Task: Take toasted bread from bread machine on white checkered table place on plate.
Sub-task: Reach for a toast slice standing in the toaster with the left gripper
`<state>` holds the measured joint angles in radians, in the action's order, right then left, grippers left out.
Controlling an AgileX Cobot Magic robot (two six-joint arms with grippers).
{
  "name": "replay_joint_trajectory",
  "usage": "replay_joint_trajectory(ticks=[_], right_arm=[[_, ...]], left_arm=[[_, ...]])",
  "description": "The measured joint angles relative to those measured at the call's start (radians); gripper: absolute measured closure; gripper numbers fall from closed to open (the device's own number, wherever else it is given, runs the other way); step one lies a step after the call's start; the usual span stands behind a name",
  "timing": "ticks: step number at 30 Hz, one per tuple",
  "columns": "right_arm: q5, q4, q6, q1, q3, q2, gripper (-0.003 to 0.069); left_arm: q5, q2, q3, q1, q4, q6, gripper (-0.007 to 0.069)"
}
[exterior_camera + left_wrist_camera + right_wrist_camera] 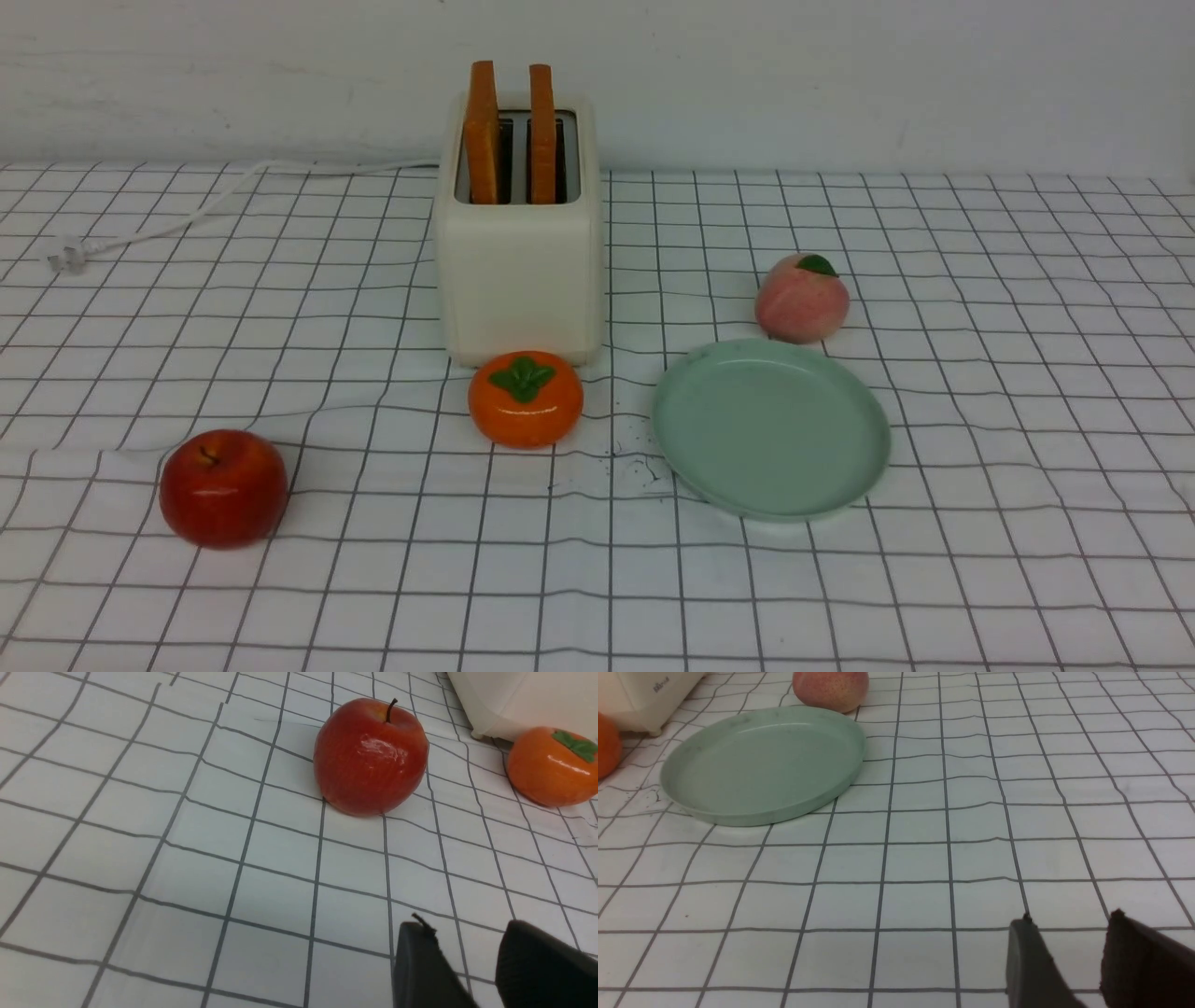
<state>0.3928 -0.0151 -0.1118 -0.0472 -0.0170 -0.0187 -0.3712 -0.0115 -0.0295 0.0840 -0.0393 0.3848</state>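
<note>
Shows two orange-crusted toast slices (483,131) upright in boxy cream-white toaster (520,280); round mint-green plate (770,427) nearby on white checkered cloth table (1027,280); left gripper (465,927), right gripper (1069,919) seemingly half-open, empty.

The left gripper (467,926) and right gripper (1070,918) each have 2 black tapered fingers (420,966).

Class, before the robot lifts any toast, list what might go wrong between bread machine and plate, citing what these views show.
1. The two toasted bread slices stand close together in the bread machine; gripping one may nudge or jam the other.
2. The persimmon sits right before the bread machine, and the peach sits close behind the plate; a low carry could knock either.
</note>
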Motion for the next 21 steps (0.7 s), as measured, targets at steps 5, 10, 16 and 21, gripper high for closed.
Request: replay_joint_trajectory(ticks=[5,10,16,21], right_arm=[[0.0,0.0,0.0,0.0,0.0,0.0,0.0418],[0.0,0.0,0.0,0.0,0.0,0.0,0.0418],[0.0,0.0,0.0,0.0,0.0,0.0,0.0418],[0.0,0.0,0.0,0.0,0.0,0.0,0.0418]], left_arm=[[0.108,0.0,0.0,0.0,0.107,0.003,0.0386],[0.201,0.0,0.0,0.0,0.159,0.003,0.0386],[0.241,0.0,0.0,0.0,0.17,0.003,0.0386],[0.315,0.0,0.0,0.0,0.245,0.026,0.0386]])
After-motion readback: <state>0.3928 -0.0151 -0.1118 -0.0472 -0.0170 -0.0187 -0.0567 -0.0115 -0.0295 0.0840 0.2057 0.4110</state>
